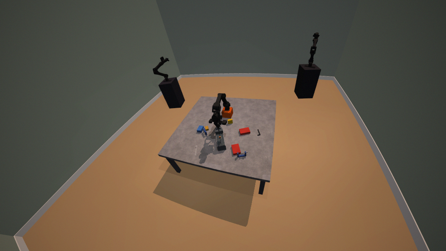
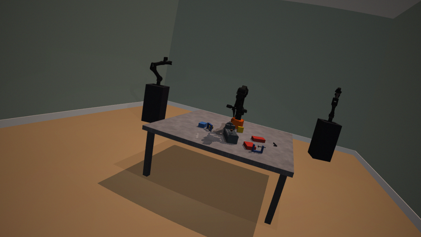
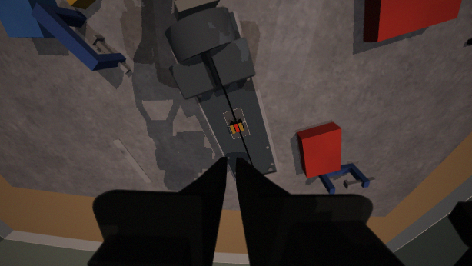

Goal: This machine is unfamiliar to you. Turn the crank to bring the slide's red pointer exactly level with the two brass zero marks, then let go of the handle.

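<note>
The dark grey machine (image 1: 221, 147) (image 2: 232, 139) (image 3: 257, 134) stands on the table, with a rounded housing (image 3: 204, 34) at its far end. In the wrist view, the red pointer (image 3: 237, 128) sits between two brass marks (image 3: 232, 129) (image 3: 240, 126) in a small window. It looks close to level with them; exact alignment is too small to tell. A thin black rod (image 3: 222, 84) runs lengthwise above the deck. My gripper (image 1: 218, 127) (image 3: 231, 162) is shut near the housing end, its tips separated by a narrow gap with nothing visible between. I cannot make out the crank handle.
Red blocks (image 1: 244, 131) (image 3: 320, 150) and a blue clamp (image 1: 241, 154) (image 2: 256, 150) lie to the machine's right. A blue block (image 1: 200, 128) (image 2: 202, 124) and another blue clamp (image 3: 69, 38) lie left. A yellow block (image 1: 230, 121) (image 2: 240, 129) is near the orange arm base (image 1: 227, 113).
</note>
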